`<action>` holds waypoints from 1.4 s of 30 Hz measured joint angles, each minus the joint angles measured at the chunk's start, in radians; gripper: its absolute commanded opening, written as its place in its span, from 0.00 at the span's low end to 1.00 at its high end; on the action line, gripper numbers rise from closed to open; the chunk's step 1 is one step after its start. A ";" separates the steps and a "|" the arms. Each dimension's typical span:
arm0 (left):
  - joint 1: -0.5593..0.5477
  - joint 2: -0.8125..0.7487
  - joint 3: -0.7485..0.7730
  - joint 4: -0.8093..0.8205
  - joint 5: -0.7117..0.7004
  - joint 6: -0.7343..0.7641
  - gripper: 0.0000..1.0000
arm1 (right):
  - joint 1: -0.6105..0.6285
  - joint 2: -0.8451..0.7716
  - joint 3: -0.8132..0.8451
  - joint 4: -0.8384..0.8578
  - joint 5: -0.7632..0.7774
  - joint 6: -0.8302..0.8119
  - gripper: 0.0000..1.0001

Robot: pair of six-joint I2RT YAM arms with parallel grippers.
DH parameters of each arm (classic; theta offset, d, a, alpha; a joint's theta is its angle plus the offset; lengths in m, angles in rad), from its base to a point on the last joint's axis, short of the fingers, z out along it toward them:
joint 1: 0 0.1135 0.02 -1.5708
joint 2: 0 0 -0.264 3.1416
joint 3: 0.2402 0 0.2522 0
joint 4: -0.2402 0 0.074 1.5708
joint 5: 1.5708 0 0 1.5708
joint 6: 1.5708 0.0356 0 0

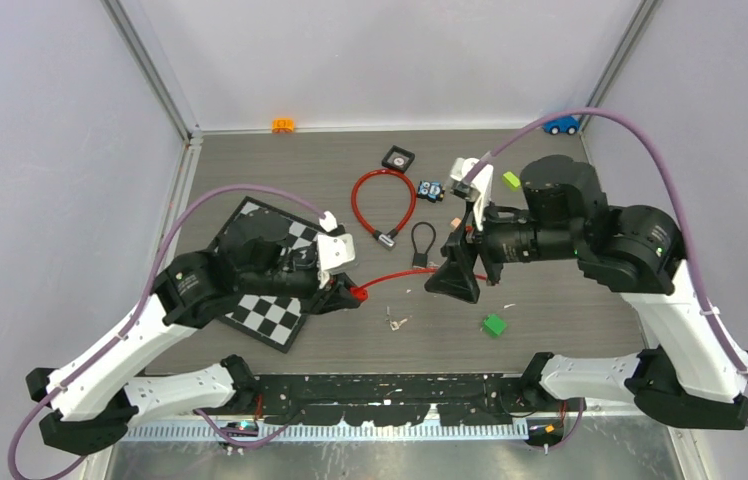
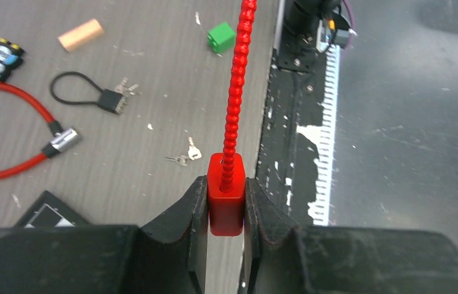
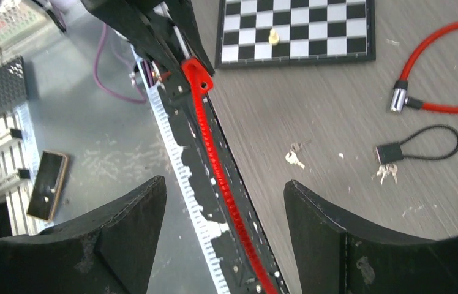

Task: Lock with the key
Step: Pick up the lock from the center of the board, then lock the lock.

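Red lock (image 2: 226, 205), pinched at its body between the fingers (image 2: 183, 214) of the left end effector (image 2: 225, 184) and held above the bench (image 2: 153, 73), close to the middle of its near edge. A beaded red cable (image 2: 236, 92) leaves the top of the lock body and runs straight toward the right end effector (image 3: 225, 187), whose fingers (image 3: 122, 239) stand spread wide. The cable passes through the gap between them and, in the right wrist view, appears to touch neither finger. Loose keys (image 1: 397, 322) lie on the bench near the near edge, just beside the lock and between the two end effectors, touched by neither. A green block (image 1: 493, 324) lies near the same edge, further toward the right edge. Toward the centre of the bench lie a small black lock (image 1: 423, 243) with a wire loop and keys attached, and beyond it a red loop (image 1: 383, 205) of smooth cable with a metal end. A chessboard (image 1: 270, 310) lies toward the left edge, partly under the left arm.
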 measured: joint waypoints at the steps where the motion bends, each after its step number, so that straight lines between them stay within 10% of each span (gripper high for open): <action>1: 0.000 0.013 0.013 -0.021 0.013 0.001 0.00 | 0.000 0.006 -0.007 -0.011 0.000 -0.005 0.73; 25: 0.000 0.047 0.028 -0.202 0.095 0.055 0.00 | 0.000 -0.083 -0.249 -0.073 -0.009 -0.134 0.58; 33: 0.000 0.048 0.022 -0.200 0.097 0.058 0.00 | 0.002 -0.105 -0.308 -0.030 -0.019 -0.143 0.07; 42: 0.000 0.005 -0.103 -0.063 0.105 -0.007 0.00 | 0.002 -0.205 -0.441 0.091 -0.041 -0.146 0.01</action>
